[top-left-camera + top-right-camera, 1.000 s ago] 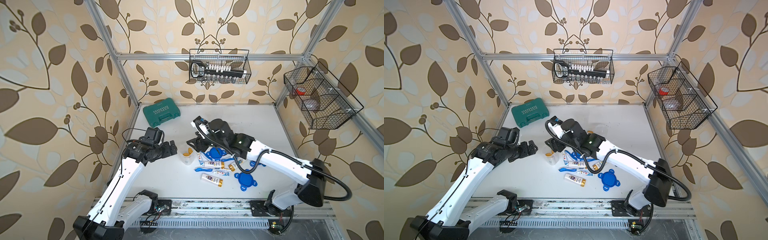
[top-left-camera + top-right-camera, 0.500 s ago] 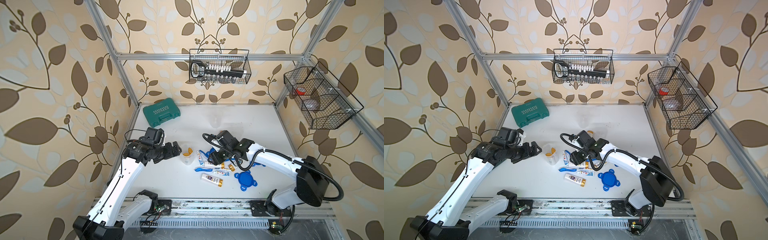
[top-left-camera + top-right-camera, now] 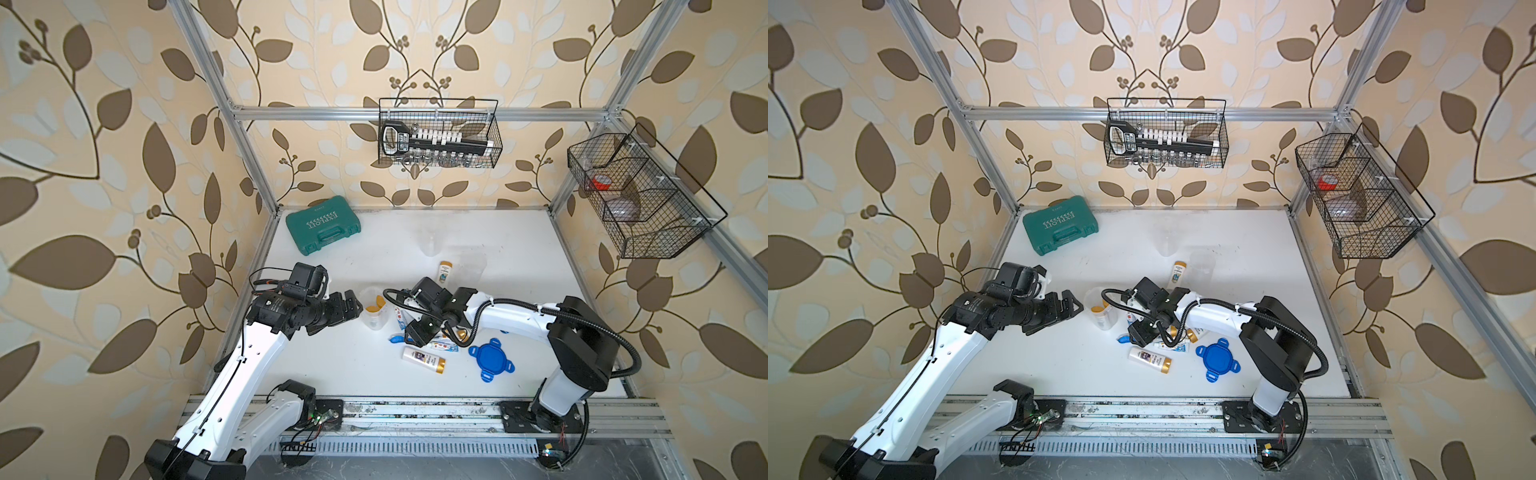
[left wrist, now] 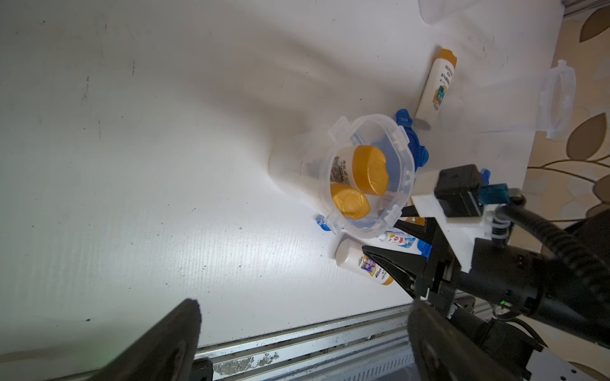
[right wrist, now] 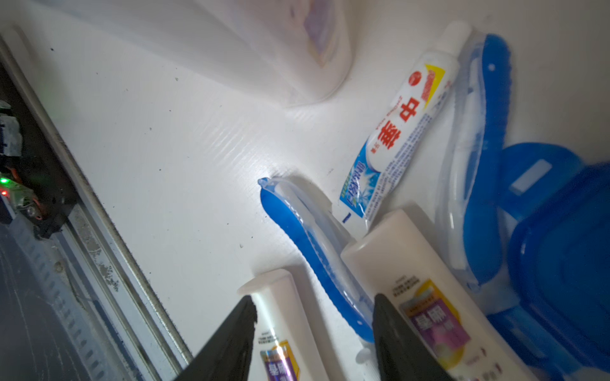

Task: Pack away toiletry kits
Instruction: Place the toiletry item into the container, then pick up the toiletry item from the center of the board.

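**Toiletry kits on the table: one jar part-filled, the rest loose**

Landmark: clear jar (image 3: 374,323), upright and unlidded, with two gold-capped bottles (image 4: 369,171) standing inside it.

1. Front bottle (image 3: 424,360), white with a gold cap. It lay flat nearest the front rail, forward of the jar on the right arm's side.
2. Blue lid (image 3: 490,360), four tabs. It lay flat, forward of the jar and further to that side than the front bottle.
3. Right gripper (image 5: 313,310). It was low over the loose heap, just forward of the jar on the right arm's side. The jaws stood partly parted and clamped nothing. A wrapped toothbrush (image 5: 307,231) ran into the gap between the fingers, with a bottle lying at each side. Whether either finger touched them could not be told.
4. Toothpaste tube (image 5: 396,132). It lay just past the fingertips, between the toothbrush and the jar.
5. Left gripper (image 4: 303,306). It was level with the jar on the left arm's side, near it but apart. The jaws were spread wide and aimed at the jar.
6. Rear bottle (image 3: 444,270). It lay flat behind the jar, toward the right arm's side.
7. Empty jar (image 4: 495,109), clear. It sat just beside the rear bottle, behind the landmark jar.
8. Green tool case (image 3: 323,224), shut. It sat well behind the jar, on the left arm's side.
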`<state>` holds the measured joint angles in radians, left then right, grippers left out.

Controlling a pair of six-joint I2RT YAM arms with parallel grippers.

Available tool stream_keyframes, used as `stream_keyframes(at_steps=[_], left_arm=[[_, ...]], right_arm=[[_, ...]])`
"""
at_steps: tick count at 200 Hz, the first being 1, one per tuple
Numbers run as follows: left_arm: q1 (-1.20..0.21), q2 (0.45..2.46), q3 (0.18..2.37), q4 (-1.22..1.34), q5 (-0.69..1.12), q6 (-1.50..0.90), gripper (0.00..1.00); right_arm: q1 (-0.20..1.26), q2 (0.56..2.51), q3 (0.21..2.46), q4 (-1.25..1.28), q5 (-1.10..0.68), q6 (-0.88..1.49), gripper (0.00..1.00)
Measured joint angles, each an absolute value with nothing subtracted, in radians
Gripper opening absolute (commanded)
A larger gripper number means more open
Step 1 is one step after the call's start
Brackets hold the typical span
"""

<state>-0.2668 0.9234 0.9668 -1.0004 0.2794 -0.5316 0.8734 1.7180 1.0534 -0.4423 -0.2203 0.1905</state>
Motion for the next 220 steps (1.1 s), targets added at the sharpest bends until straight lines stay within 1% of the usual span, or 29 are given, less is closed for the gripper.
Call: stream_keyframes(at_steps=[47,89,123,157,208,220], left_arm=[[-0.267,0.932,0.967,-1.0,0.279,-0.531,0.99],[-0.267,0.939,0.967,-0.998,0.279,-0.532,0.99],[-0.267,0.939,0.967,-0.998,0.278,-0.532,0.99],[-0.267,0.942,0.967,-0.998,0.269,-0.531,0.99],[-0.267,0.966,0.967,-0.994,0.257,-0.53,0.99],[-0.267,0.97,0.967,-0.992,0.255,-0.53,0.99]], right_arm=[[0.862,1.796,1.054,-0.416,-0.22,0.194,0.58],[0.861,1.816,1.068,-0.387,-0.205,0.193,0.57],[0.862,1.829,1.081,-0.38,-0.163,0.191,0.54],[0.862,1.824,1.073,-0.373,-0.116,0.191,0.54],[0.867,1.808,1.048,-0.37,-0.072,0.207,0.49],[0.868,1.808,1.048,-0.371,-0.066,0.213,0.43]])
